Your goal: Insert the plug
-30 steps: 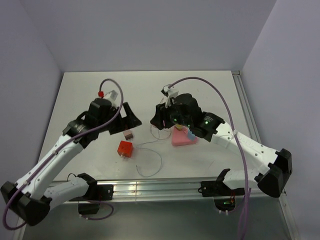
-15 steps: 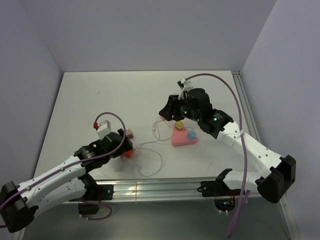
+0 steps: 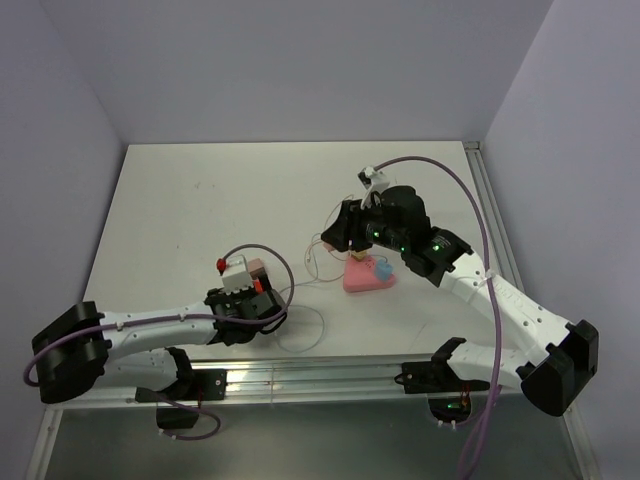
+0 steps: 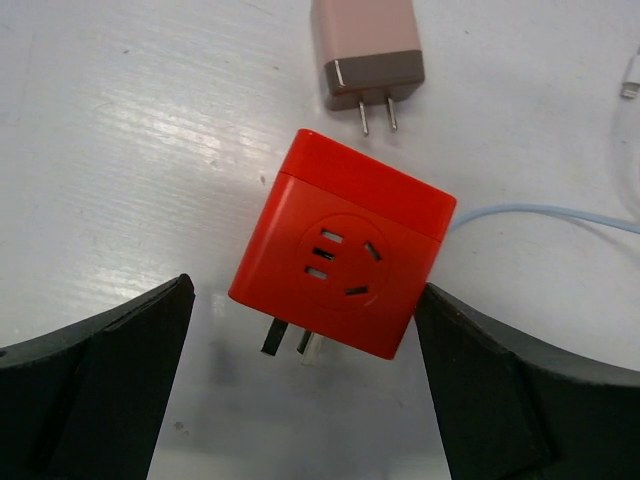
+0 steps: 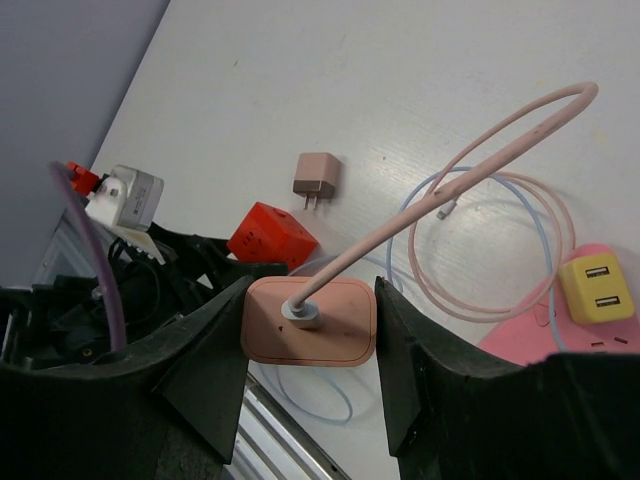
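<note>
Left tool wide apart, gripping nothing. Matte black fingers flank red cube adapter at centre of left wrist view; clear gap on frame-left side, frame-right finger just beside cube corner, contact unclear. Glossy plastic cube with rounded edges, round recessed socket face with slots facing up, metal prongs sticking out at lower edge, lying on white, faintly ribbed desk. Mauve charger at top of frame: boxy, darker end band, two flat prongs pointing at cube, near but apart. Thin pale blue cable curving off frame-right.

Right tool clamped on pink plug, held above desk at lower centre of right wrist view. Flat smooth rounded rectangle, grey collar in middle, stiff pink cable arcing to upper right. Yellow USB cube sits on pink socket block at right edge.
</note>
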